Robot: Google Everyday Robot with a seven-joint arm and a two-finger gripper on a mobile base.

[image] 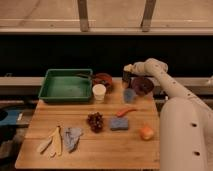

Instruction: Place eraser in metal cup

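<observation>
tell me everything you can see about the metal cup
The metal cup is a small, dark, dull-looking cylinder standing upright at the back right edge of the wooden table. It sits behind the small light-blue cup and left of the dark reddish bowl. The claw hangs right over its mouth with a pale object at its tip, hiding the rim, so the inside cannot be seen. Whether the claw touches the cup is unclear.
</observation>
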